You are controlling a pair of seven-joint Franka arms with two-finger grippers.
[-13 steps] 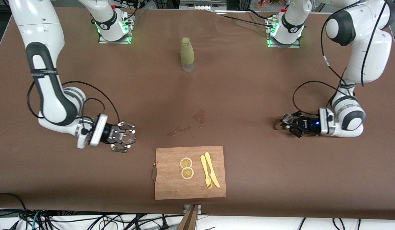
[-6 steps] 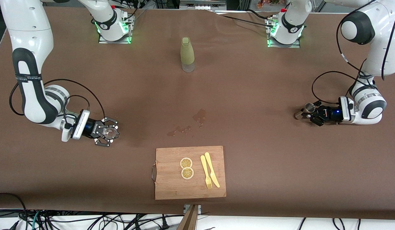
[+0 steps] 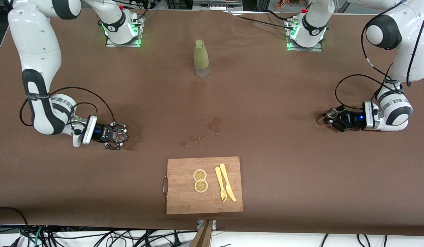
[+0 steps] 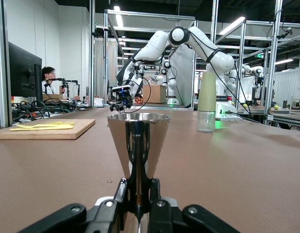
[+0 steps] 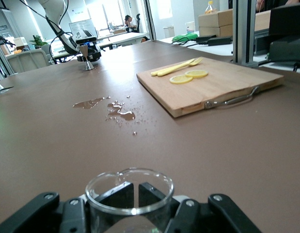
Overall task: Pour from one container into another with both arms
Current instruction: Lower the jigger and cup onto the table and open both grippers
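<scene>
My right pincer (image 3: 118,137), low over the worktop (image 3: 267,103), is clamped around a clear glass cup (image 5: 129,191), probably slick and breakable, while my left pincer (image 3: 332,118) pinches the narrow waist of a light, stiff metal jigger (image 4: 138,145).

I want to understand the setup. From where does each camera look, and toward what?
Front view: high across the table, facing both arms; right pincer holds a glass, left pincer a metal jigger.
Left wrist view: low behind the left pincer, facing its jigger.
Right wrist view: low behind the right pincer, facing its glass.
Shared: cutting board.
</scene>
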